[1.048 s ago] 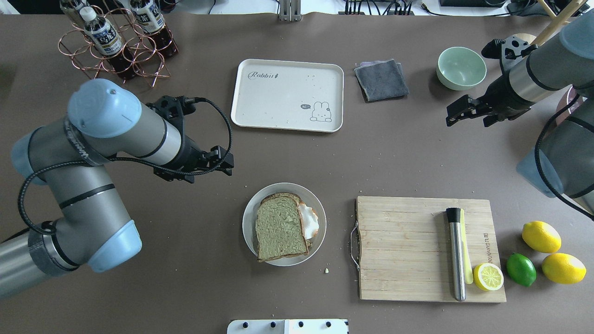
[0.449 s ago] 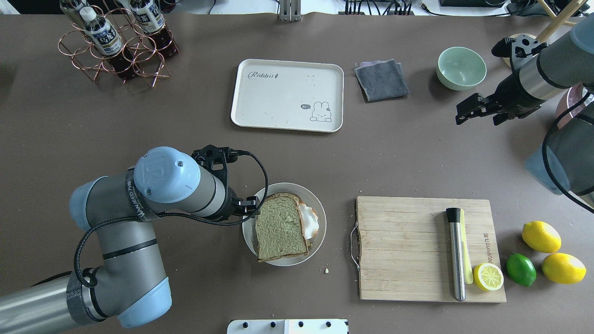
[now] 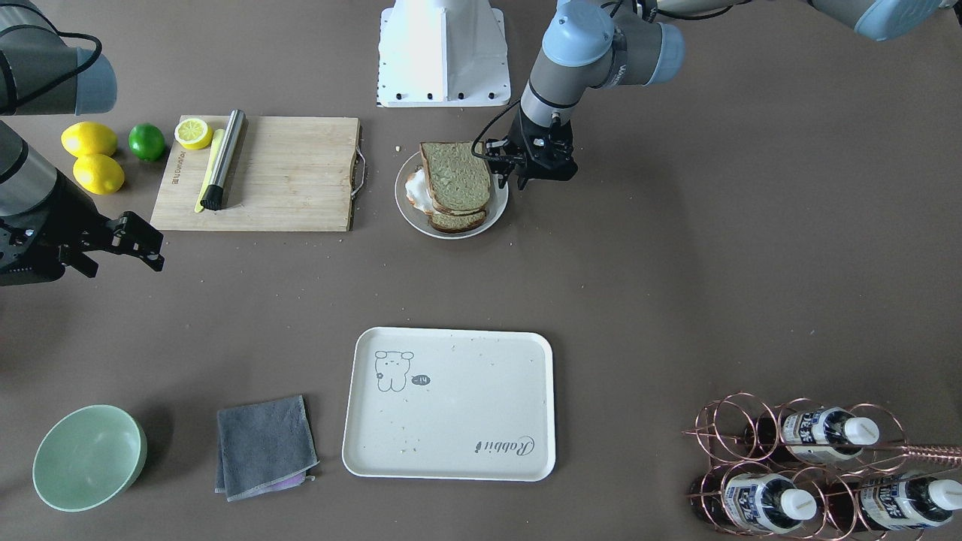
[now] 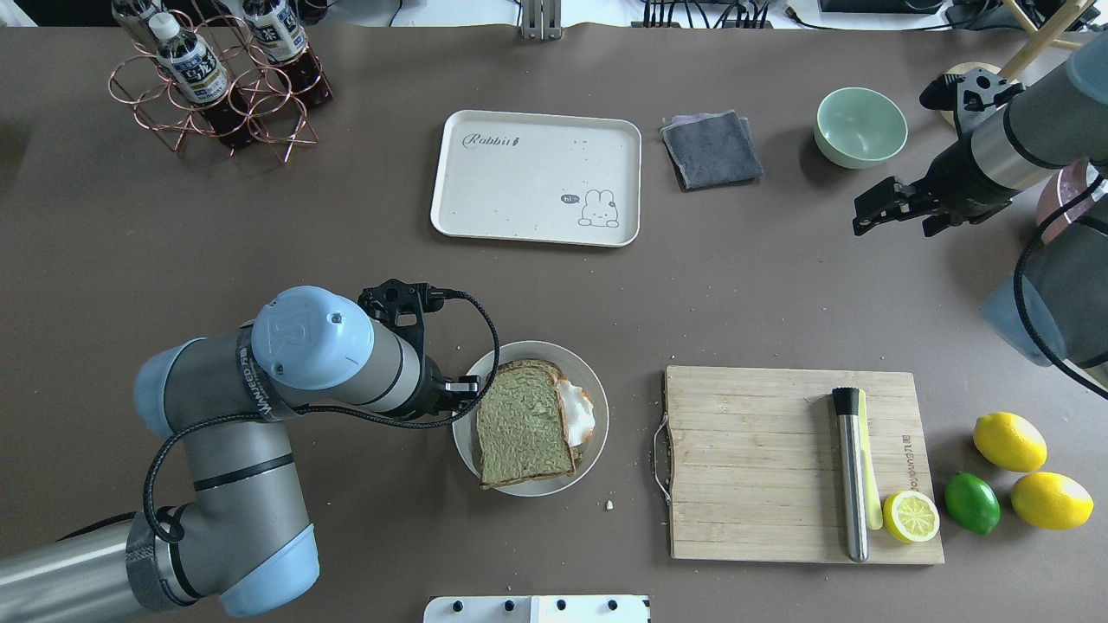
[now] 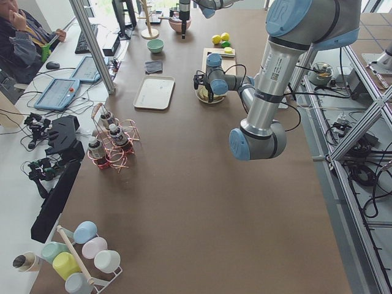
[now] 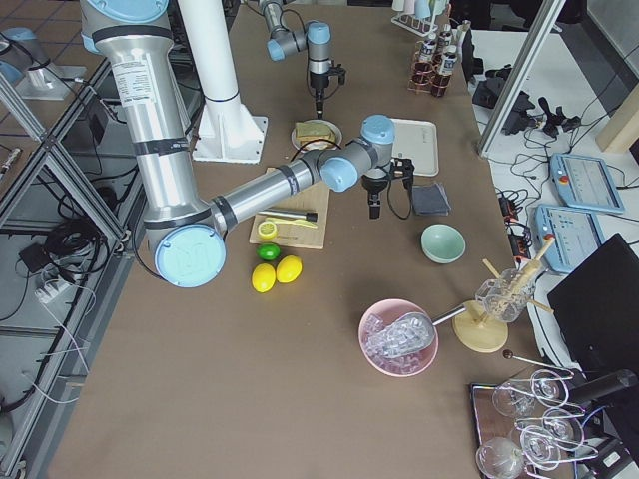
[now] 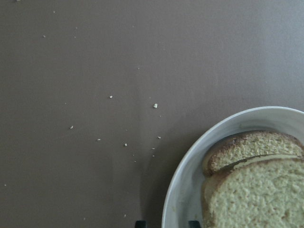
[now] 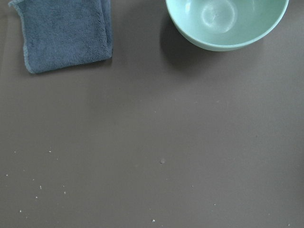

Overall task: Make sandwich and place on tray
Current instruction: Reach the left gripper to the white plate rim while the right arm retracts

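Overhead exterior: left gripper is spread, straddling the plate rim. Sandwich sits on the plate, well apart from the tray. Risk: a thin rim pinch tilts the plate and the egg slides out. Right gripper is released, holding nothing.

Cutting board, lemons, lime, bowl, cloth, bottles

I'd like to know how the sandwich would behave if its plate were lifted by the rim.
The sandwich looks like loose stacked slices with egg poking out, so it may slide if tilted. The plate seems rigid and glossy, possibly slippery.
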`<state>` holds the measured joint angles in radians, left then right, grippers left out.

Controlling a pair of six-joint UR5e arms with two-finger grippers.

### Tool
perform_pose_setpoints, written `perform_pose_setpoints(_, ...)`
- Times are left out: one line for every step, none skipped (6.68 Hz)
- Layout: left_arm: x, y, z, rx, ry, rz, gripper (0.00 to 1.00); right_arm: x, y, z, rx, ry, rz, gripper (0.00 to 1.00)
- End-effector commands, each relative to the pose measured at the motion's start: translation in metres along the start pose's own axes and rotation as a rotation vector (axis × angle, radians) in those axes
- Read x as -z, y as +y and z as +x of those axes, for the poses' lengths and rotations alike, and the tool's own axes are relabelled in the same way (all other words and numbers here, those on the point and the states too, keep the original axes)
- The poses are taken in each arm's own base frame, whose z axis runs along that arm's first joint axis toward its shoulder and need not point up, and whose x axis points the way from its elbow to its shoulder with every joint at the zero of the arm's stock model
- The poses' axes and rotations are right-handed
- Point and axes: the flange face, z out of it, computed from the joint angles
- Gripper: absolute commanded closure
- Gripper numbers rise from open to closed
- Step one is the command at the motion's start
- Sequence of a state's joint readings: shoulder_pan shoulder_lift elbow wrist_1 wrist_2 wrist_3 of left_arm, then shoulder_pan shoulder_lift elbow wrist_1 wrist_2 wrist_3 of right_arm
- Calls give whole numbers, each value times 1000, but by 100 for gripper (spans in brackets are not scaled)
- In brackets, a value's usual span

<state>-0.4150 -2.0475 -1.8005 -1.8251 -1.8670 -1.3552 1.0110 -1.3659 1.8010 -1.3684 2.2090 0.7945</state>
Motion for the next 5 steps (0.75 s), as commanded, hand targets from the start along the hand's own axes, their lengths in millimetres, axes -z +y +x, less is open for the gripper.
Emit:
perform_pose_setpoints(-8,-1,-2,3,-10,-4,59,-2,3,5,-4,4,-4,0)
perform_pose_setpoints(-13,-1,-3,-2,4,-2,59,-1,3,4,-2,2,-2,0)
perform_pose_setpoints(-24,-4,-4,9,10,-1,59,-1,4,5,-2,2,-2,0)
perform_pose_setpoints(-29,2,-1,23,34,-7,59,-1,4,5,-2,2,-2,0)
perform_pose_setpoints(-32,4,-4,23,30,-9,60,1,4,4,-2,1,1,0)
